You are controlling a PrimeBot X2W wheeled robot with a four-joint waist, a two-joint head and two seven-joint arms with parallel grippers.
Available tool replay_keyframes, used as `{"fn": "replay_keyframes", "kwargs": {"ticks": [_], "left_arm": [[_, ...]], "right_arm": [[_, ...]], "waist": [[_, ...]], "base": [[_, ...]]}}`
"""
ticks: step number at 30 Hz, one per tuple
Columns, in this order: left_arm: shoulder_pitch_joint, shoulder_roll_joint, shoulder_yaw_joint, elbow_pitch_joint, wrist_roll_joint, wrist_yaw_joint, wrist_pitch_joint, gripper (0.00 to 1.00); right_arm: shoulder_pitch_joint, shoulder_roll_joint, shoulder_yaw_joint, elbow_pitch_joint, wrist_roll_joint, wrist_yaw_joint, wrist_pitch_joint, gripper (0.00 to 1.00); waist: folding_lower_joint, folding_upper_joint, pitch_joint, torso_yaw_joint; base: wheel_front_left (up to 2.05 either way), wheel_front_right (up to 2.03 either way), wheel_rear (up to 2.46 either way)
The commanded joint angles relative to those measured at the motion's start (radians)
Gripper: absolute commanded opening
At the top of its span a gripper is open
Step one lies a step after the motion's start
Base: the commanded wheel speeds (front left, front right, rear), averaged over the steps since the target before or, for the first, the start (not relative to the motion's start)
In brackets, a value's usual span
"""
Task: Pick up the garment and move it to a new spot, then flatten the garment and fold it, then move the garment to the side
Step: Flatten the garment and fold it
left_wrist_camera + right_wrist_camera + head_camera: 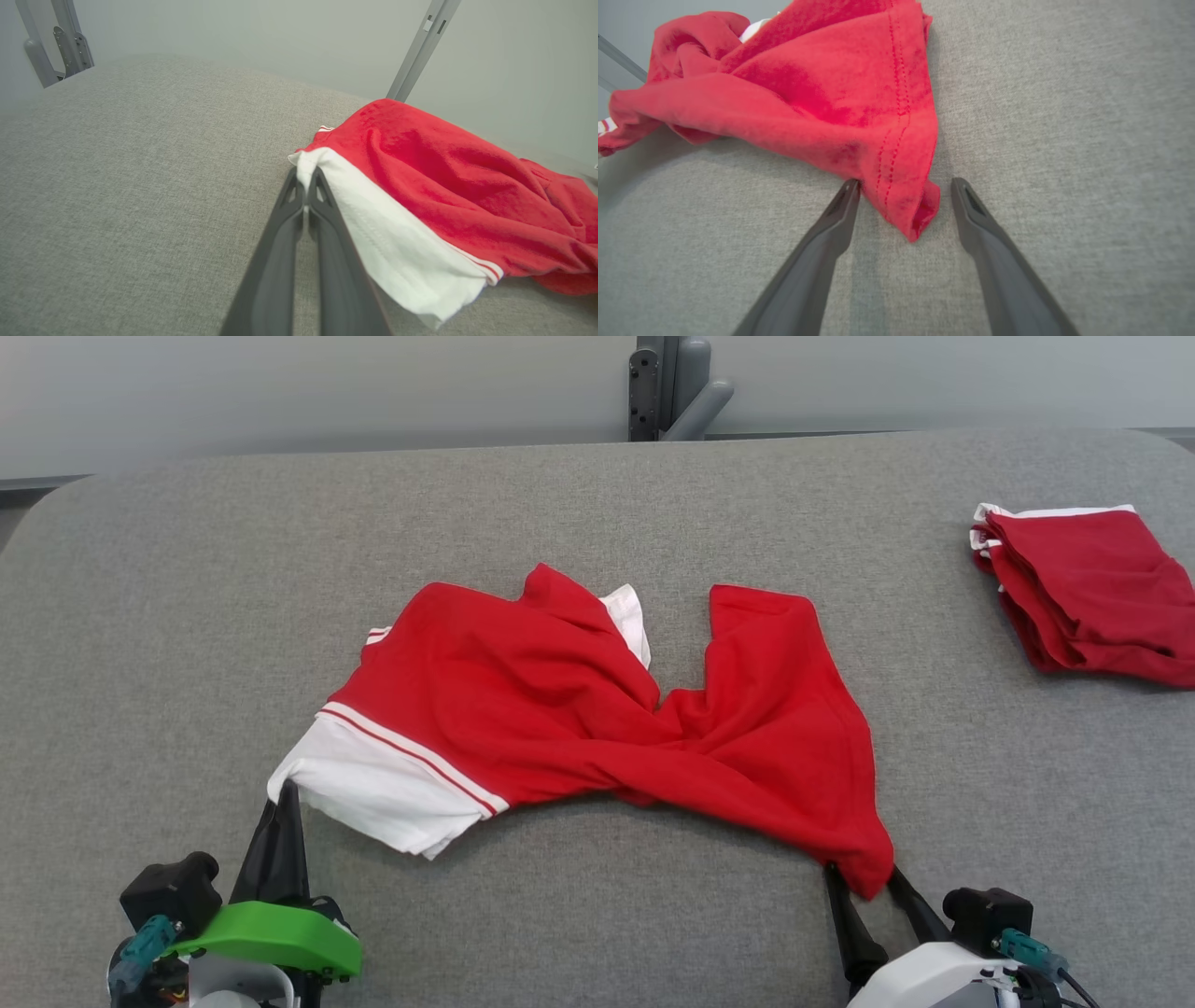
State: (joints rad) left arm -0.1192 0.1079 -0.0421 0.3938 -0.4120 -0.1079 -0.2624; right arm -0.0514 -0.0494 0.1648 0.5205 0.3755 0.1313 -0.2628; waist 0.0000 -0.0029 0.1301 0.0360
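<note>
The garment [597, 709] is a red shirt with a white striped sleeve, lying crumpled in the middle of the grey table [187, 616]. My left gripper [285, 793] is shut on the corner of the white sleeve [306, 170] at the lower left. My right gripper [864, 877] stands open at the lower right, its two fingers either side of the garment's red hem corner [920, 214], which lies between them on the cloth surface.
A folded red garment with white trim [1088, 588] lies at the table's far right edge. A grey metal post [667, 387] stands behind the table's far edge. Bare grey surface lies to the left and far side of the shirt.
</note>
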Motion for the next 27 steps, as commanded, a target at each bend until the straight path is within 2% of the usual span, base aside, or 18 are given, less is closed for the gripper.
{"fn": "replay_keyframes", "kwargs": {"ticks": [1, 2, 4, 6, 7, 13, 18, 27], "left_arm": [[0.001, -0.002, -0.001, -0.004, 0.015, 0.004, -0.003, 0.00], [0.000, -0.002, -0.002, -0.004, 0.017, 0.003, -0.003, 0.00], [-0.003, -0.001, -0.003, -0.005, 0.018, 0.004, -0.003, 0.00], [-0.005, 0.000, -0.001, -0.007, 0.016, 0.005, -0.003, 0.00], [-0.005, 0.000, 0.000, -0.009, 0.015, 0.006, -0.003, 0.00], [0.001, -0.014, 0.017, -0.044, -0.024, -0.004, -0.003, 0.00], [-0.006, -0.034, 0.018, -0.105, -0.135, -0.016, -0.003, 0.00], [-0.023, -0.035, -0.013, -0.282, -0.234, -0.022, 0.016, 0.00]], "right_arm": [[-0.014, -0.002, 0.007, 0.016, 0.012, -0.001, -0.002, 1.00], [-0.016, -0.002, 0.012, 0.022, 0.018, -0.001, -0.001, 0.95], [-0.018, -0.002, 0.022, 0.028, 0.036, -0.001, 0.000, 0.42], [-0.019, -0.001, 0.026, 0.027, 0.044, -0.001, 0.000, 0.11], [-0.018, -0.001, 0.028, 0.018, 0.053, -0.001, 0.000, 0.00], [-0.004, -0.002, 0.014, -0.109, 0.148, -0.001, -0.002, 0.00], [0.002, -0.002, 0.016, -0.254, 0.243, -0.001, -0.002, 0.00], [0.024, -0.002, 0.029, -0.453, 0.281, -0.001, -0.002, 0.00]], "waist": [[0.0000, 0.0029, 0.005, 0.006], [0.0000, 0.0029, 0.006, 0.008], [0.0000, 0.0029, 0.009, 0.011], [0.0000, 0.0029, 0.009, 0.011], [0.0000, 0.0029, 0.009, 0.010], [0.0000, 0.0029, -0.006, -0.007], [0.0000, 0.0029, -0.035, -0.024], [0.0000, 0.0029, -0.108, -0.045]], "base": [[0.00, 0.00, 0.00], [0.00, 0.00, 0.00], [0.00, 0.00, 0.00], [0.00, 0.00, 0.00], [0.00, 0.00, 0.00], [0.00, 0.00, 0.00], [0.00, 0.00, 0.00], [0.00, 0.00, 0.00]]}}
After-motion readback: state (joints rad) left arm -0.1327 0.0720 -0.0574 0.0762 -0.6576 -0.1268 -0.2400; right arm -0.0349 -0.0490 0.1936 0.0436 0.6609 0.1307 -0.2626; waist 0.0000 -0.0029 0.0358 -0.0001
